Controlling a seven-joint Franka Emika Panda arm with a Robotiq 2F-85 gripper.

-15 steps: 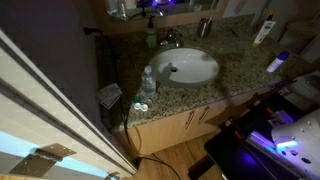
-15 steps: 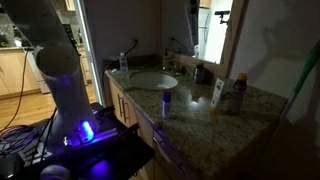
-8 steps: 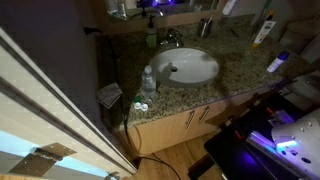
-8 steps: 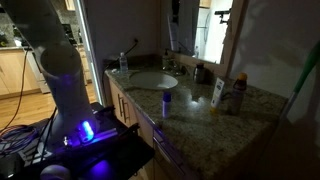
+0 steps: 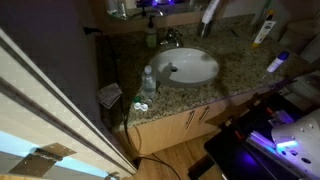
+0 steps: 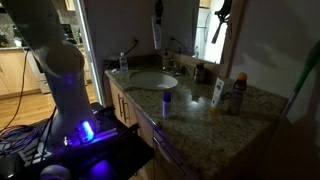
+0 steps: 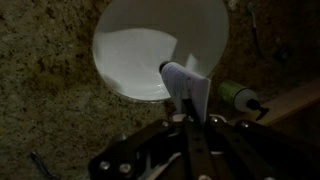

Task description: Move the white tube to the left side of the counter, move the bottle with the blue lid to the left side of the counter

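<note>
My gripper (image 7: 190, 110) is shut on the white tube (image 7: 185, 82), which hangs high above the oval white sink (image 7: 150, 50). The tube shows in both exterior views (image 5: 208, 12) (image 6: 157, 25), over the back of the sink near the mirror. The bottle with the blue lid (image 5: 277, 62) (image 6: 167, 101) stands on the granite counter (image 5: 240, 72) (image 6: 195, 112) near its front edge, on the side of the sink away from the clear water bottle. It is far from the gripper.
Another white upright container (image 5: 262, 32) (image 6: 217, 93) and a brown bottle (image 6: 238, 93) stand past the blue-lidded bottle. A clear water bottle (image 5: 148, 82) (image 6: 124, 63) stands at the other end of the counter. A green soap bottle (image 5: 152, 37) (image 7: 240, 97) and the faucet (image 5: 170, 38) are behind the sink.
The gripper with the white tube has moved along the mirror, from beyond the sink to above it, toward the water bottle's end. Things on the counter have not moved.
</note>
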